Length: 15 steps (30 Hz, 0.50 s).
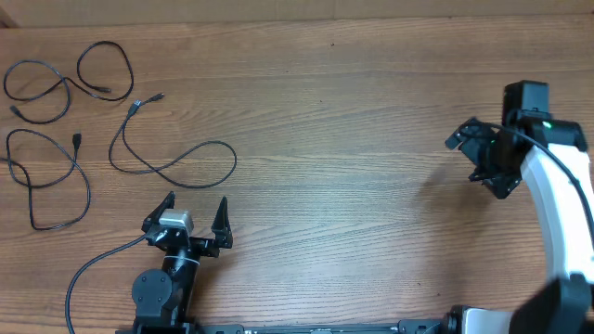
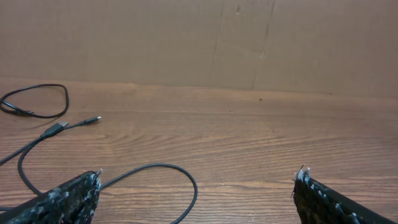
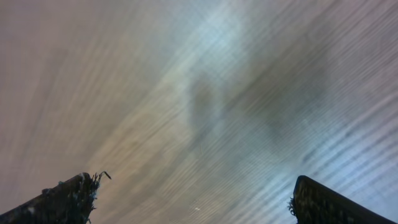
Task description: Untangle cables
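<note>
Three thin black cables are laid apart on the left of the wooden table (image 1: 353,111). A looped cable (image 1: 67,83) lies at the far-left corner and a second cable (image 1: 86,186) nearer, by the left edge. A third cable (image 1: 158,167) curves just beyond the left gripper (image 1: 195,206), whose fingers are spread wide with nothing gripped. The right gripper (image 1: 478,162) is seen far to the right, well apart from the cables, opened wide and empty.

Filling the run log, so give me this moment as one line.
cables: three, lying apart on table's left | left fingers: open, empty, beside nearest cable | right fingers: open, empty, far right
</note>
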Motion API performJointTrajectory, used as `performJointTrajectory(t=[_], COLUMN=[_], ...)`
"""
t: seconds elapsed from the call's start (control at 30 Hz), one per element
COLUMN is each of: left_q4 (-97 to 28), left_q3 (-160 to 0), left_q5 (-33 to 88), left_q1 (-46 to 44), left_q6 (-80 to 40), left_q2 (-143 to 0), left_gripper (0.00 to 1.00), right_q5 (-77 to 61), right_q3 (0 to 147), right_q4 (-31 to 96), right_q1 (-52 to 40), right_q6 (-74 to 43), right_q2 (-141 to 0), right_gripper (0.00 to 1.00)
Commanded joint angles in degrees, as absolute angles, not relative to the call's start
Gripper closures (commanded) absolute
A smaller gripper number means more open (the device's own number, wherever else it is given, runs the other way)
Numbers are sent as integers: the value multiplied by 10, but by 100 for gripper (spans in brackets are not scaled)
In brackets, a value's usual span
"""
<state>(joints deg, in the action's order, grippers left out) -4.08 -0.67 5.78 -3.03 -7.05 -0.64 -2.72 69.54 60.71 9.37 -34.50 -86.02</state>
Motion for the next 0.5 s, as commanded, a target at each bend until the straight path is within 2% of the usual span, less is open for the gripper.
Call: performJointTrajectory(t=[0.0, 0.13, 0.47], left_q4=[-40, -40, -40], left_q3=[-3, -3, -3], left_q5=[54, 54, 54], left_q1=[-32, -32, -32], left_q6=[-60, -60, -60], left_q2=[-3, -3, -3], left_gripper=[1, 1, 1], right_q5=[-22, 4, -98], right_q3=[678, 624, 405], right_q4=[584, 528, 297], right_q1=[93, 93, 55], right_q6=[-342, -333, -222], right_q2=[-766, -663, -364], right_gripper=[0, 0, 0])
